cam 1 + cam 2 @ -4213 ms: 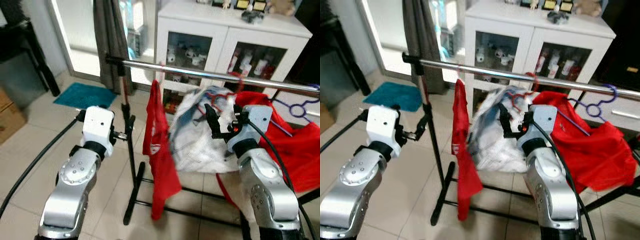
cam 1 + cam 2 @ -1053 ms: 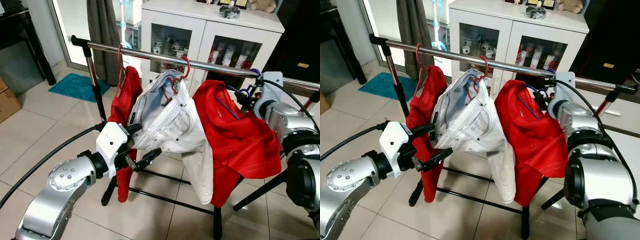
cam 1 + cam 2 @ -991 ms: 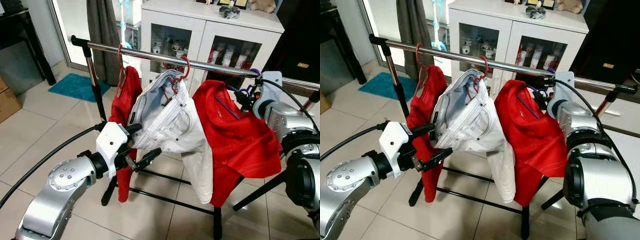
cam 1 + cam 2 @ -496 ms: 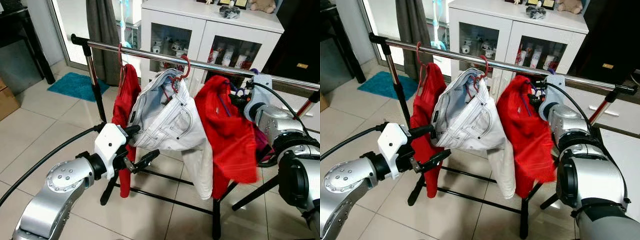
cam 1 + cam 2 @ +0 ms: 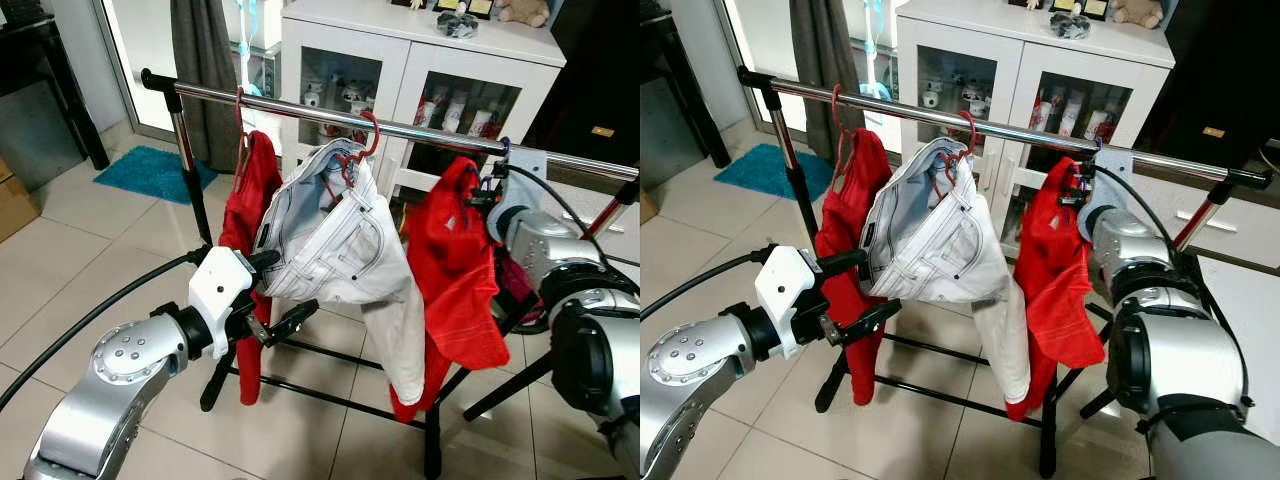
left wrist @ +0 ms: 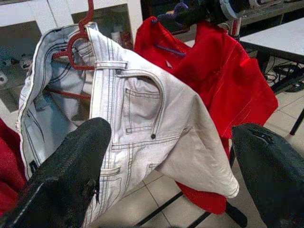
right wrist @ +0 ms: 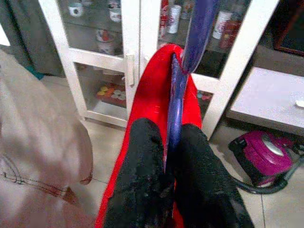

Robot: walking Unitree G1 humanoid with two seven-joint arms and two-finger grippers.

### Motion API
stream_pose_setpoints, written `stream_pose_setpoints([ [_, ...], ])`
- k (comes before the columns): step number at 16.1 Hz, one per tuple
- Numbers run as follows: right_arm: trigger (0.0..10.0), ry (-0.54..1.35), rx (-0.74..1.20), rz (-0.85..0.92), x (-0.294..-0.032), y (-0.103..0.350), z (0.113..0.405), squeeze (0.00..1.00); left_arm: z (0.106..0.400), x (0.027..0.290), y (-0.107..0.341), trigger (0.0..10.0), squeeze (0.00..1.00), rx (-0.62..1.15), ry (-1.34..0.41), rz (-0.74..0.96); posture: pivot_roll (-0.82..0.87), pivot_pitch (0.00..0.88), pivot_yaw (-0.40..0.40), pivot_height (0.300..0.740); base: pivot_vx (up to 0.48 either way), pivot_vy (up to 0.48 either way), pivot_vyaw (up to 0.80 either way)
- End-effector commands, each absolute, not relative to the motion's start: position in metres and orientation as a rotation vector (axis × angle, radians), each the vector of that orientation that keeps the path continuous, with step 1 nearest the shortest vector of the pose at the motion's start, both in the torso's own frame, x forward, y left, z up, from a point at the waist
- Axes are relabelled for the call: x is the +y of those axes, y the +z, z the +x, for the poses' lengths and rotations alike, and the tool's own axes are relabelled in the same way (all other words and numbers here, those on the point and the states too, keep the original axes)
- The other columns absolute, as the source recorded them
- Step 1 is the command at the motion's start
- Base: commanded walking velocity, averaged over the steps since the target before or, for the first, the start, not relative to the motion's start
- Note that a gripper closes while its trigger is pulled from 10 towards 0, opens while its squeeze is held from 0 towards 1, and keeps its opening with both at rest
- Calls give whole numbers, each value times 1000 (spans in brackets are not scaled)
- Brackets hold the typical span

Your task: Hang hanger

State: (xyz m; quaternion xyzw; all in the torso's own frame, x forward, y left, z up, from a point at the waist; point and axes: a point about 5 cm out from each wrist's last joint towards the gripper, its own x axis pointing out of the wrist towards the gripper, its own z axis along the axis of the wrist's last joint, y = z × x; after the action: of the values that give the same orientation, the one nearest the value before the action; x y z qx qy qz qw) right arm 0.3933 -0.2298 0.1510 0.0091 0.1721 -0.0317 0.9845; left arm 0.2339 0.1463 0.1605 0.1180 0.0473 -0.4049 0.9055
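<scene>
A silver clothes rail (image 5: pixel 300 105) carries a red garment (image 5: pixel 256 195) on a red hanger and white jeans (image 5: pixel 335 245) on another red hanger. At the rail's right part hangs a red shirt (image 5: pixel 455 270) on a purple hanger (image 7: pixel 178 95), its hook up at the rail. My right gripper (image 5: pixel 480 193) is shut on that hanger's neck, seen close in the right wrist view (image 7: pixel 170 142). My left gripper (image 5: pixel 283 290) is open, low in front of the jeans (image 6: pixel 142 109), holding nothing; its fingers (image 6: pixel 71 166) stand wide apart.
A white glass-door cabinet (image 5: pixel 420 60) stands behind the rail, a dark curtain (image 5: pixel 205 60) and teal mat (image 5: pixel 150 170) to the left. A purple vacuum (image 7: pixel 261 156) lies on the floor by the cabinet. The rack's black base bars (image 5: pixel 330 395) cross the tiles.
The red shirt has swung from facing me broadly to hanging narrow and edge-on, shifted left. My right gripper moved down and toward the rail. The left arm moved nearer the jeans.
</scene>
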Motion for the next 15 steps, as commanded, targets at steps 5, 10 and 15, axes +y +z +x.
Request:
stream_pose_setpoints([
  [5, 0, -92, 306, -16, -223, 166, 401, 0, 235, 145, 160, 10000, 0, 99, -840, 265, -16, 0, -95, 740, 0, 0, 0],
  [10, 0, -82, 228, 26, -227, 176, 403, 0, 241, 148, 160, 10000, 0, 73, -726, 279, -10, 0, -104, 740, 0, 0, 0],
  [15, 0, -40, 82, 71, -244, 188, 397, 0, 245, 148, 144, 10000, 0, 121, -595, 329, -33, 0, -89, 740, 0, 0, 0],
])
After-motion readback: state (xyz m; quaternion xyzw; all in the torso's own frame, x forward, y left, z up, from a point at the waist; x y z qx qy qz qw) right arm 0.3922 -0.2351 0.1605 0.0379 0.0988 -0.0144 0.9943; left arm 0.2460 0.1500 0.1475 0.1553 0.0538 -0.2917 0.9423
